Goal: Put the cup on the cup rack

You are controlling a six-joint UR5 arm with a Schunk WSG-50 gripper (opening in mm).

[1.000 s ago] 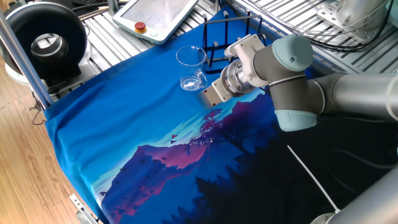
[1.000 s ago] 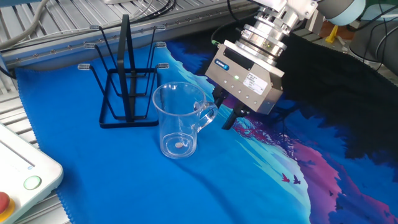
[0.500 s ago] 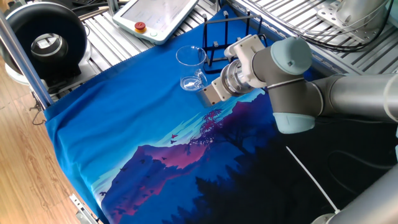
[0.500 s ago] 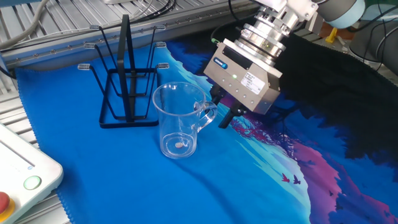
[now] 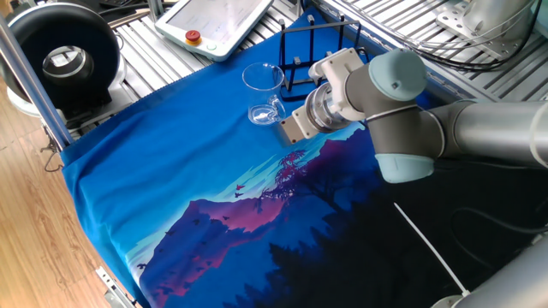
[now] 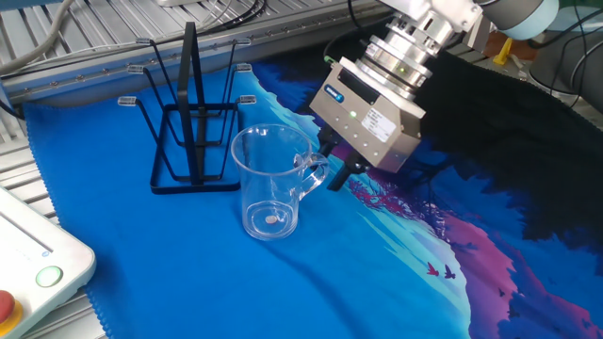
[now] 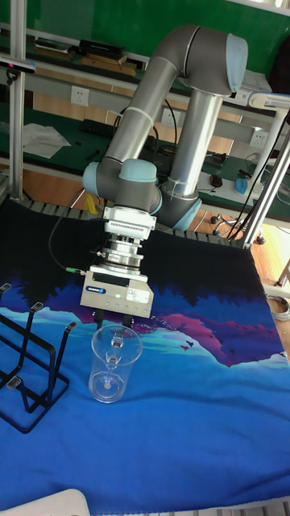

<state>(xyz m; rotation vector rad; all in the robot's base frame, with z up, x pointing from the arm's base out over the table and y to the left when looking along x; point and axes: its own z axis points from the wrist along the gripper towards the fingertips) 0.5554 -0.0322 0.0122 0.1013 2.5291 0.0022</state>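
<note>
A clear glass cup [image 6: 270, 183] with a side handle and a thick base stands upright on a blue printed tablecloth [image 6: 188, 273] that covers the table. The cloth shows a mountain scene fading from bright blue to purple and black. The cup's handle points toward the robot's gripper [image 6: 334, 167], whose two dark fingers are spread apart with the handle at or between their tips; they do not appear to be clamped on it, and whether they touch the glass cannot be told. In the tall fixed view the gripper [image 7: 114, 323] hangs just behind the cup [image 7: 112, 364], its silver block-shaped body tilted downward.

Just beside the cup, away from the gripper, stands the cup rack [image 6: 187, 122], a black wire frame with a rectangular base and thin upright pegs. The cup is on the cloth near the rack, not on any peg.

The grey arm with pale blue joint caps [image 5: 402, 94] reaches in from the side of the table. A white pendant [image 5: 216, 21] with a red button lies on the slatted metal surface beyond the cloth, and a round black device [image 5: 62, 60] sits near it.
</note>
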